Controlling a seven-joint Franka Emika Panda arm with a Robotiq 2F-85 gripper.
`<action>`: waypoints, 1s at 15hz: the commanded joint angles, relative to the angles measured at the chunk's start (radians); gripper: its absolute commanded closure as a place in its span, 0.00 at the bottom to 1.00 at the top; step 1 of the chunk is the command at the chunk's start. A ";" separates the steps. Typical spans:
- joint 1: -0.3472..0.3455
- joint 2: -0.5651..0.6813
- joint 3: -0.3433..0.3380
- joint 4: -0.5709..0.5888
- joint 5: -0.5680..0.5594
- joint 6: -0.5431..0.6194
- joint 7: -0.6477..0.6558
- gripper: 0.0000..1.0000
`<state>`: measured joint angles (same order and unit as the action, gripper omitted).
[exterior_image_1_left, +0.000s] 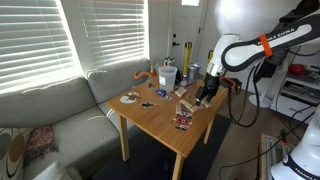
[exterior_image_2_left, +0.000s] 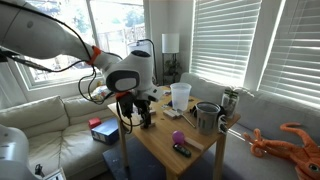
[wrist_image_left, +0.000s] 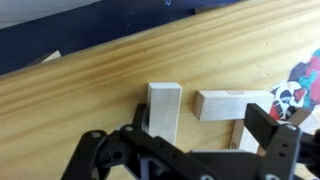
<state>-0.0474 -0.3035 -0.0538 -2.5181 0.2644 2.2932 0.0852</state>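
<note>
My gripper (wrist_image_left: 205, 135) hangs open just above pale wooden blocks on the wooden table (wrist_image_left: 90, 90). In the wrist view one block (wrist_image_left: 163, 108) lies lengthwise between the fingers' left side, a second block (wrist_image_left: 233, 103) lies crosswise beside it, and a third (wrist_image_left: 250, 135) is partly hidden under the right finger. Nothing is held. In both exterior views the gripper (exterior_image_1_left: 206, 92) (exterior_image_2_left: 145, 113) sits low over the table near its edge, next to the blocks (exterior_image_1_left: 185, 98).
The table (exterior_image_1_left: 160, 115) also carries a white cup (exterior_image_2_left: 180, 95), a metal pot (exterior_image_2_left: 207, 117), a purple item (exterior_image_2_left: 177, 137), and patterned cards (exterior_image_1_left: 130, 98) (wrist_image_left: 300, 85). An orange octopus toy (exterior_image_2_left: 290, 140) lies at one end. A couch (exterior_image_1_left: 50, 110) stands beside the table.
</note>
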 joint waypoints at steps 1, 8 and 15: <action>0.008 -0.013 -0.015 0.008 0.030 -0.062 -0.009 0.00; 0.005 -0.007 -0.009 0.014 0.025 -0.069 0.007 0.00; 0.009 0.001 -0.006 0.027 0.025 -0.069 0.005 0.00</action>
<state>-0.0479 -0.3058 -0.0577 -2.5060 0.2673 2.2343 0.0879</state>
